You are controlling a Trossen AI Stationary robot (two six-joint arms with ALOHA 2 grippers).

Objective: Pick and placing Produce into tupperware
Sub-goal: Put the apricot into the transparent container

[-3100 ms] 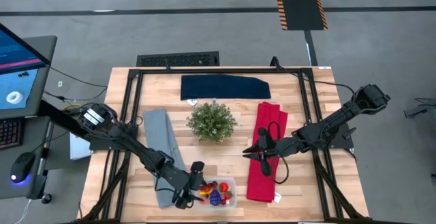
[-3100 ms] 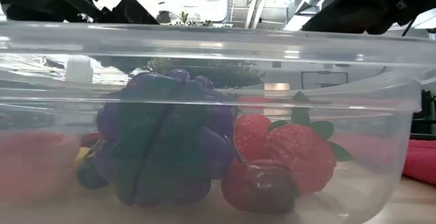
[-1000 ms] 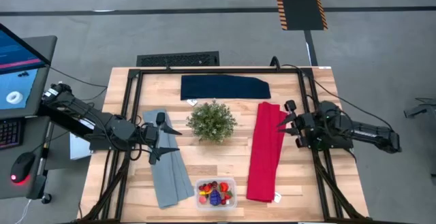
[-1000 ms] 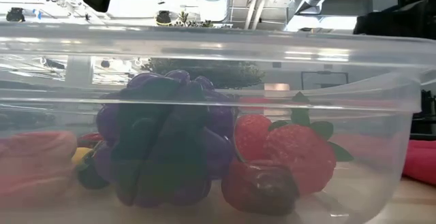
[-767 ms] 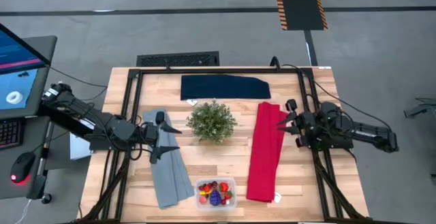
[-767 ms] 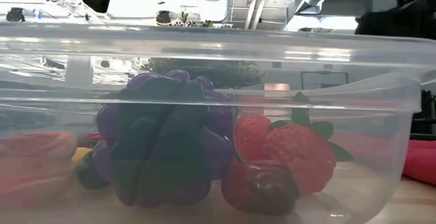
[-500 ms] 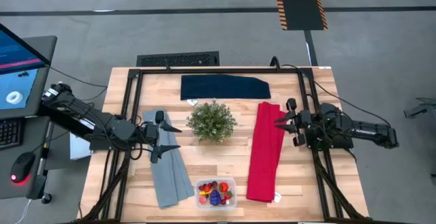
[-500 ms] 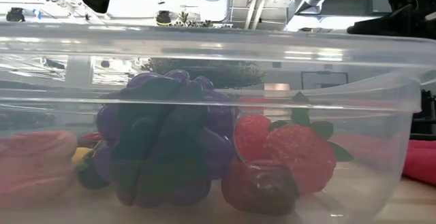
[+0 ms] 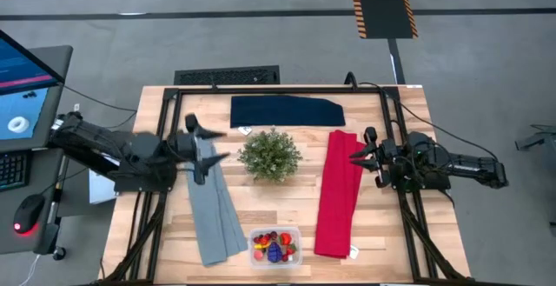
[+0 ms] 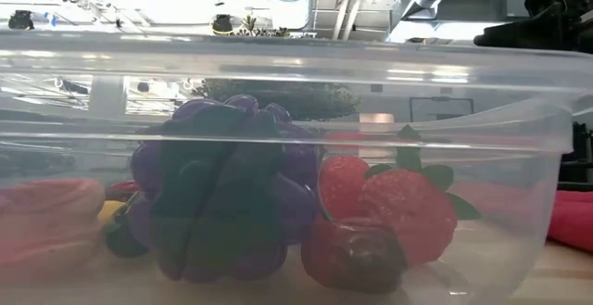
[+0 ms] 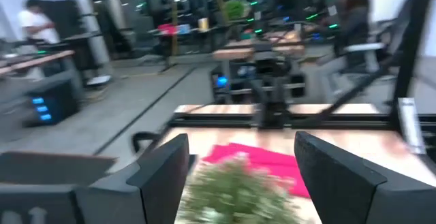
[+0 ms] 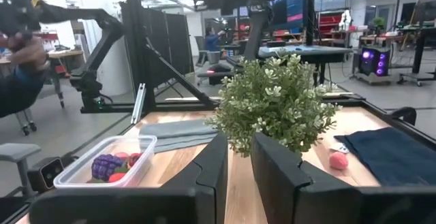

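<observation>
The clear tupperware (image 9: 275,245) stands at the table's near edge with the produce in it: a purple grape cluster (image 10: 218,189), strawberries (image 10: 389,203) and a dark berry (image 10: 357,254) rest on its bottom. My left gripper (image 9: 205,143) hangs open over the far end of the grey cloth (image 9: 215,208), left of the green plant (image 9: 270,154), with nothing between its fingers (image 11: 163,166). My right gripper (image 9: 358,157) stays level at the red cloth's (image 9: 339,195) right edge; its fingers (image 12: 211,169) stand a narrow gap apart with nothing between them.
A navy cloth (image 9: 287,110) lies at the table's far side. A small pink piece (image 12: 336,160) lies on the wood beside it. A black frame (image 9: 174,103) runs around the table top. Bare wood shows between the plant and the tupperware.
My left gripper has risen and swung toward the table's far edge, from beside the tupperware to the grey cloth's far end, staying open. It has left the low view's top left corner. My right gripper has moved from over the red cloth to its right edge.
</observation>
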